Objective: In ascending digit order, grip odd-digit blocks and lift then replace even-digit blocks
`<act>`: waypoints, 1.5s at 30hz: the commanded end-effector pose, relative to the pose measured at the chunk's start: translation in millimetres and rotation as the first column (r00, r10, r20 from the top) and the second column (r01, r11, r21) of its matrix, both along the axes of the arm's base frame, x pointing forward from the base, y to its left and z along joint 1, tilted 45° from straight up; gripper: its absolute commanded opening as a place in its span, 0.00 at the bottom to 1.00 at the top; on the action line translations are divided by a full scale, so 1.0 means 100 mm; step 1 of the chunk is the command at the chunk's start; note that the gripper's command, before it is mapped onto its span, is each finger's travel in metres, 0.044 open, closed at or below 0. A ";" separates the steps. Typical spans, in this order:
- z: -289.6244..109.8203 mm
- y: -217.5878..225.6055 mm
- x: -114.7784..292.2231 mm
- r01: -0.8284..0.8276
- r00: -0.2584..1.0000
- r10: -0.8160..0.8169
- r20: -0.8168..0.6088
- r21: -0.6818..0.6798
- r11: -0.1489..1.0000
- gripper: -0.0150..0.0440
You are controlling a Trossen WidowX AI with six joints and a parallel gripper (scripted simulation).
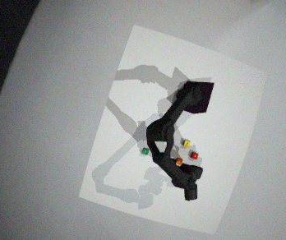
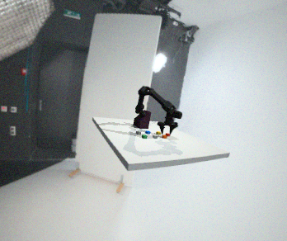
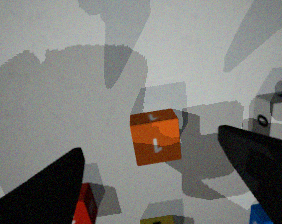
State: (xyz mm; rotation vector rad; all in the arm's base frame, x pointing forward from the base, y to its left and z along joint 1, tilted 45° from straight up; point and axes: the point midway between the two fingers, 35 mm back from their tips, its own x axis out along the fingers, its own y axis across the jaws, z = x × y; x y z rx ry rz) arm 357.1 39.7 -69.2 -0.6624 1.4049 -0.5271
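Observation:
An orange block (image 3: 155,137) (image 1: 179,161) (image 2: 164,135) printed with a 1 sits on the white table. In the wrist view it lies between my two dark fingers. My gripper (image 3: 150,143) (image 2: 167,130) is open, with a gap to the block on each side, and hangs a little above it. A white block (image 3: 265,117) printed with a 0 is partly hidden behind the right finger. A red block (image 3: 85,205) (image 1: 195,155), a yellow block (image 3: 160,219) (image 1: 186,142) and a blue block (image 3: 260,215) lie close by. A green block (image 1: 145,151) (image 2: 144,136) lies farther off.
The blocks lie in a tight cluster on the white table (image 1: 230,103) (image 2: 190,150). The arm's dark base (image 1: 199,96) (image 2: 142,120) stands at the back of it. A tall white panel (image 2: 115,62) stands behind the table.

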 end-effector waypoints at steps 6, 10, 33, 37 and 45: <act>-0.14 -0.13 -0.02 -0.002 1.000 0.002 -0.013 -0.011 1.000 0.93; -0.17 -0.17 -0.02 -0.002 1.000 0.002 -0.013 -0.012 1.000 0.93; -0.18 -0.17 -0.02 -0.002 1.000 0.002 -0.013 -0.012 1.000 0.46; -0.18 -0.17 -0.02 -0.002 1.000 0.002 -0.013 -0.012 1.000 0.46; -0.18 -0.17 -0.02 -0.002 1.000 0.002 -0.013 -0.012 1.000 0.46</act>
